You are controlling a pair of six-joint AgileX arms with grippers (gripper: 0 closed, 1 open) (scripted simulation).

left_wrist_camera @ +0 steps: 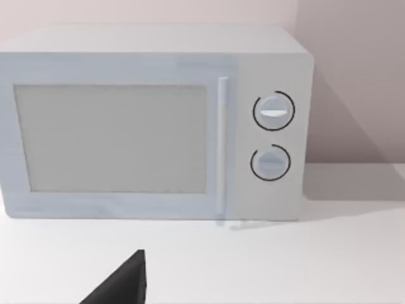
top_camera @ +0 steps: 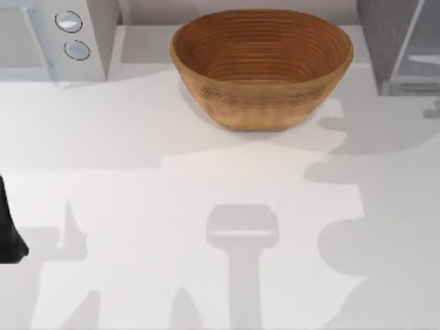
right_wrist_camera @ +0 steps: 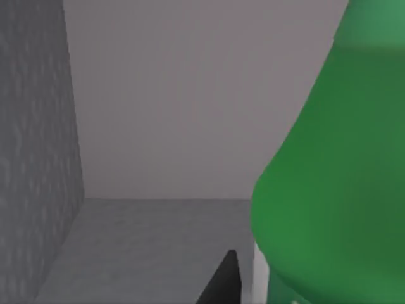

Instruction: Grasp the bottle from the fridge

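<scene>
Right pincer [right_wrist_camera: 243, 288] outside fridge [right_wrist_camera: 38, 152]; bottle [right_wrist_camera: 329, 190] looms close just beside its dark fingertip; cannot tell whether closed on it; bottle likely light, smooth, slippery, thin plastic; best gripped around body below shoulders, gently

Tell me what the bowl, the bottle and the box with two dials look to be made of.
Bowl: woven wicker or rattan, matte brown, shown by its coiled ridges. Bottle: likely plastic, bright green, smooth and slightly translucent. Box with two dials: smooth pale grey casing, painted metal or plastic, with a flat matte door panel.
</scene>
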